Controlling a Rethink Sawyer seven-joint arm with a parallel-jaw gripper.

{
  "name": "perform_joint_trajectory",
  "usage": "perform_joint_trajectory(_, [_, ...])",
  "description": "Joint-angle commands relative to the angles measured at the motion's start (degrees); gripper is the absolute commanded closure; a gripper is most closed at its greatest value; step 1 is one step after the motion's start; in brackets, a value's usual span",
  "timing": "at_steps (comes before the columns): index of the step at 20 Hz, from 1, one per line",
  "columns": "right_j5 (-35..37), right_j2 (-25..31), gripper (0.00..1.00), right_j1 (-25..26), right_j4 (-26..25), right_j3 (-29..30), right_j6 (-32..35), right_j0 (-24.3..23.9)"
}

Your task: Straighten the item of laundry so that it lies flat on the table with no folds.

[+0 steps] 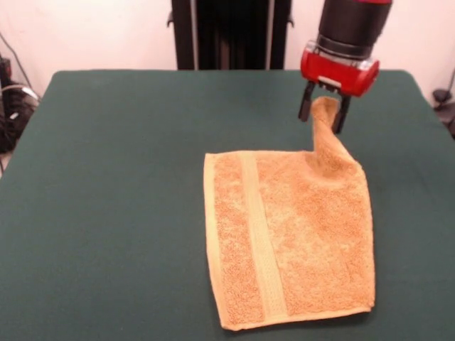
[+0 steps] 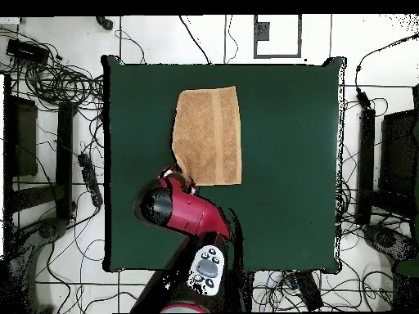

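1. We are looking at one towel (image 1: 291, 234), orange-tan, lying a little towards the camera's side of the table's (image 1: 106, 177) middle in the front view. Most of it is resting flat; one far corner is standing up off the surface in a narrow peak.
2. We are seeing one woven band in the front view, running down the towel near its left edge. The opposite short edge is not showing a band, so we are judging that side to be doubled under or over, with a fold left to undo.
3. One gripper (image 1: 324, 112) is at that raised corner: its two dark fingers are open around the cloth, one on each side of the peak.
4. Risk, as we are judging it: the fingers are open around a small tip of terry, so a quick pull could be slipping the corner free and dropping it back in a heap.
5. Risk: pulling the corner outward may be dragging the whole towel across the table instead of unfolding it, since nothing is weighing down the flat part.
6. Risk: lifting too high could be rolling the right side over on itself and adding a new crease.
7. Counting outward: one towel, one visible band, one gripper on one red and black arm (image 2: 184, 208), one green table. The overhead view is also showing many cables (image 2: 57, 82) on the floor around the table.
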Motion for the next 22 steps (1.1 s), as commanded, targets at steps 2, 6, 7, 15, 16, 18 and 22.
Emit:
perform_joint_trajectory(2, [-11.44, -1.49, 0.00, 0.09, -10.71, -0.10, 2.06, 1.90])
perform_joint_trajectory(6, [-9.58, -1.06, 0.00, -0.72, -12.21, -0.50, 4.01, 1.26])
perform_joint_trajectory(7, [-8.49, -0.95, 0.00, -1.51, -12.40, -0.43, 4.37, 1.33])
perform_joint_trajectory(15, [4.79, -3.64, 0.00, -7.52, -12.44, -4.50, 3.61, 3.68])
perform_joint_trajectory(16, [6.34, -3.60, 0.00, -8.09, -12.55, -5.13, 3.24, 3.46])
perform_joint_trajectory(18, [9.63, -3.40, 0.00, -9.19, -13.26, -7.12, 1.77, 2.78])
perform_joint_trajectory(22, [13.53, -2.05, 0.00, -10.29, -15.17, -10.15, -0.58, 0.80])
